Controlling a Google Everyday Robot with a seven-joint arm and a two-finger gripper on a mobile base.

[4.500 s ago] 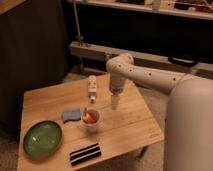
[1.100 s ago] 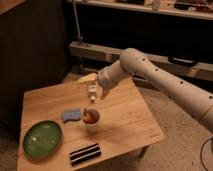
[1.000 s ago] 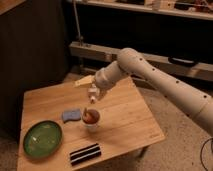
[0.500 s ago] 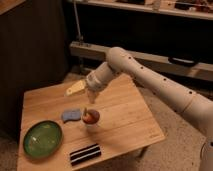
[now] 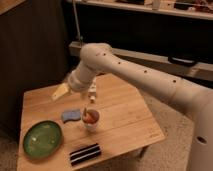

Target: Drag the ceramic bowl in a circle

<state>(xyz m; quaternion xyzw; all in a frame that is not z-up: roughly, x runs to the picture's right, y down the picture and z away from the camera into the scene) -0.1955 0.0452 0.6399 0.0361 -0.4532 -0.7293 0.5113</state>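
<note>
Gripper [image 5: 61, 91] over table's [image 5: 125, 117] back-left part, blurred. Arm [image 5: 150, 80] cut off at right edge. Small white object [image 5: 92, 93] behind cup [image 5: 91, 121]: too blurred to identify.

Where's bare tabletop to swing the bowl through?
Bare wood right of the white cup up to the table edge. Crowded front-left: ceramic bowl, blue sponge, black striped item. Gripper hovers open above the back-left area.

Table [image 5: 127, 122] with ceramic bowl [image 5: 42, 140], cup [image 5: 91, 120], sponge [image 5: 71, 115]
</note>
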